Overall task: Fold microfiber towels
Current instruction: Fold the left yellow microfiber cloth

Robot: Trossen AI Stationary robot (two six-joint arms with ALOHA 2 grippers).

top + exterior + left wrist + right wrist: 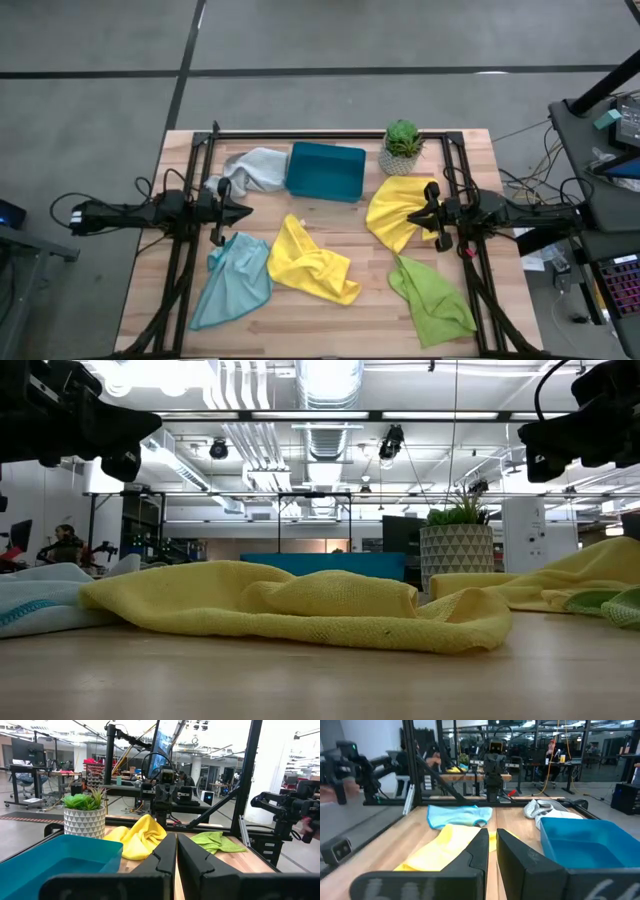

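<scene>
1. Towels of soft microfiber lie unfolded and crumpled across the light wooden table [330,320]: a light blue one [235,280] at the front left, a yellow one [308,265] in the middle just beside it, a lime green one [432,298] at the front right, a second yellow one [395,212] behind that, and a pale grey one [255,170] at the back left.
2. Behind the middle yellow towel sits a teal rectangular plastic tray [325,170], with the grey towel touching its left side.
3. Right of the tray stands a small green potted plant in a white patterned pot [401,147], just behind the second yellow towel.
4. Left gripper [240,211] hovers above the table at the left, between the grey and blue towels, its fingers [162,857] pressed together and holding nothing.
5. Right gripper [415,217] hangs over the second yellow towel at the right, its fingers [480,850] nearly together, with no cloth between them.
</scene>
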